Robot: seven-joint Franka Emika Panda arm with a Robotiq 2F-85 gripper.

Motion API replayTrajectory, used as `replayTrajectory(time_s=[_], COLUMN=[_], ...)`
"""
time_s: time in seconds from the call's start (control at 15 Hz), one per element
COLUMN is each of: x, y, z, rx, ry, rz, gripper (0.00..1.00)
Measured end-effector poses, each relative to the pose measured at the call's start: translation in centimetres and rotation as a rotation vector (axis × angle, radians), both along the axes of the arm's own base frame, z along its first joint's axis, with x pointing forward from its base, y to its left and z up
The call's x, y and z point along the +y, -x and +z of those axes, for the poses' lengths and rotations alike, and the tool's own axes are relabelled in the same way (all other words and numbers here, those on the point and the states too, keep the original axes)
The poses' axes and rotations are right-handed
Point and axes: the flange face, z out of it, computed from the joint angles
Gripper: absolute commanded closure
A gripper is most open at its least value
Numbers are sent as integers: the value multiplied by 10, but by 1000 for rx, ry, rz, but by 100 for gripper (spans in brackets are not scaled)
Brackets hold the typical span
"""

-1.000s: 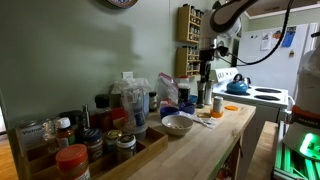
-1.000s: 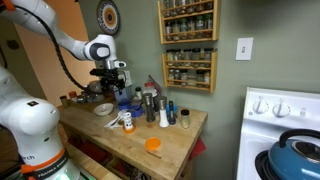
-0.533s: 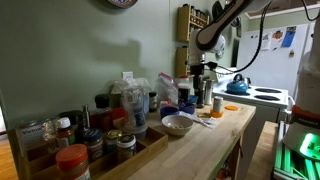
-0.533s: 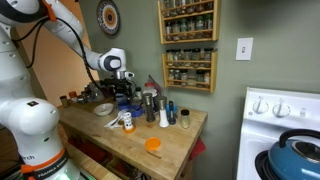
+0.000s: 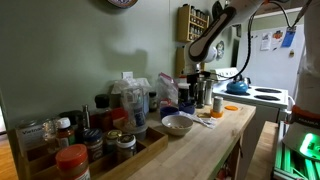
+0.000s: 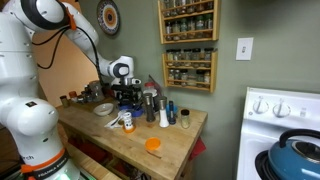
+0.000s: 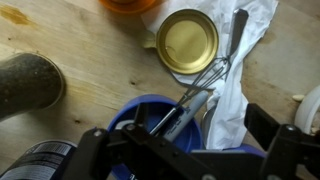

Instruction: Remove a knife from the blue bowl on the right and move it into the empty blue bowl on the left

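Robotiq gripper [image 7: 188, 152] hangs wide open and empty just above the round blue bowl [image 7: 128, 118], so the reach for the pick looks to be the step in hand. That bowl holds several slim metal utensils, the silver knife [image 7: 190, 100] apparently among them, handles leaning out to the right over crumpled white paper [image 7: 255, 60]; next, the jaws should drop astride one handle and close.

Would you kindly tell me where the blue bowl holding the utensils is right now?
In the wrist view, the blue bowl sits at the bottom centre, directly below the gold lid and right of the dark cylinder.
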Motion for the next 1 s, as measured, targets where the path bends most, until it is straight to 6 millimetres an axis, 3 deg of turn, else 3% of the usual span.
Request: replayTrajectory(time_s=[0.33,0.53,0.73,1.0], x=[2,5,6,6], y=[-13,-16,-18,-19], z=[-8,-9,-10,-11], rx=[5,4,5,13], ry=[5,14,22,28], rz=[-12,-3,-1,2], gripper=[71,90,84,52])
